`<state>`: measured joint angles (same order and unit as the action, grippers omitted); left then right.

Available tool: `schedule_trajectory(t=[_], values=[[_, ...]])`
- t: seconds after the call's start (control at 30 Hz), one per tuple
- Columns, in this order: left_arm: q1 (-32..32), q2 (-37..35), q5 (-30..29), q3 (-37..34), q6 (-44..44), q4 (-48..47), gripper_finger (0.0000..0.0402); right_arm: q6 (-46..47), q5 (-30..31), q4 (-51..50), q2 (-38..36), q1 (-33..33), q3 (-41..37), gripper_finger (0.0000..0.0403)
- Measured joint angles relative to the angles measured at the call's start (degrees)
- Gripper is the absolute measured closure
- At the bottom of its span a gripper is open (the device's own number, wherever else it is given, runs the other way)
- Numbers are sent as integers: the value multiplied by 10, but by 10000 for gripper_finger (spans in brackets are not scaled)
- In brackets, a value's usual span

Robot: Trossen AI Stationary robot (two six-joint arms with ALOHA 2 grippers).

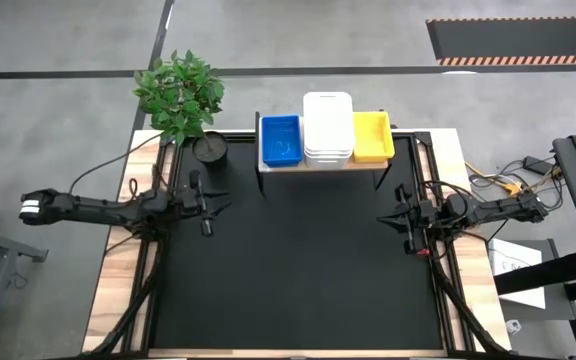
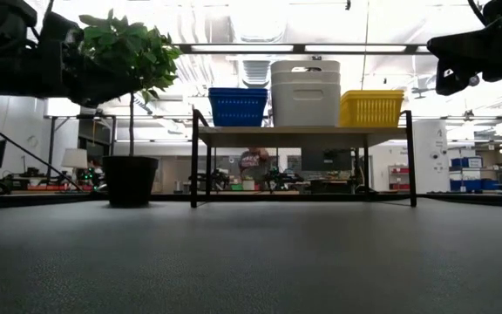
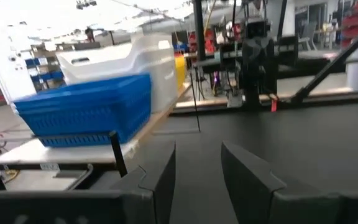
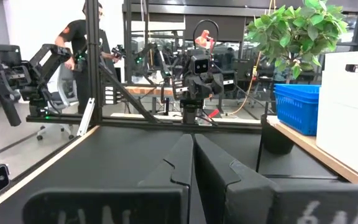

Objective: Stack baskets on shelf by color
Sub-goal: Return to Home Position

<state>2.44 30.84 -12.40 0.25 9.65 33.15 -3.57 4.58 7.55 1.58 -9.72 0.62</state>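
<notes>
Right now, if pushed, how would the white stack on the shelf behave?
White stack is the tallest on the shelf, so probably likeliest to tip. It looks like plastic, likely light and easy to slide. Nested baskets would probably move together.

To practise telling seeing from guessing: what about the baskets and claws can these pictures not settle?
Baskets per blue stack or yellow stack: high view shows only tops; in the low view their holed sides merge.
Left wrist view: the white stack hides nearly all the yellow.
Right wrist view: the edge cuts off the white stack; yellow unseen.
Low view: top corners cut off left claw and right claw.
</notes>
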Motion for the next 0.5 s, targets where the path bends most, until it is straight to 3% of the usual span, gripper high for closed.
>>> schedule_trajectory(t=[0.5], values=[[0, 87, 0, 0, 0, -1, 288, 0, 0, 0, 0, 0, 0, 394]])
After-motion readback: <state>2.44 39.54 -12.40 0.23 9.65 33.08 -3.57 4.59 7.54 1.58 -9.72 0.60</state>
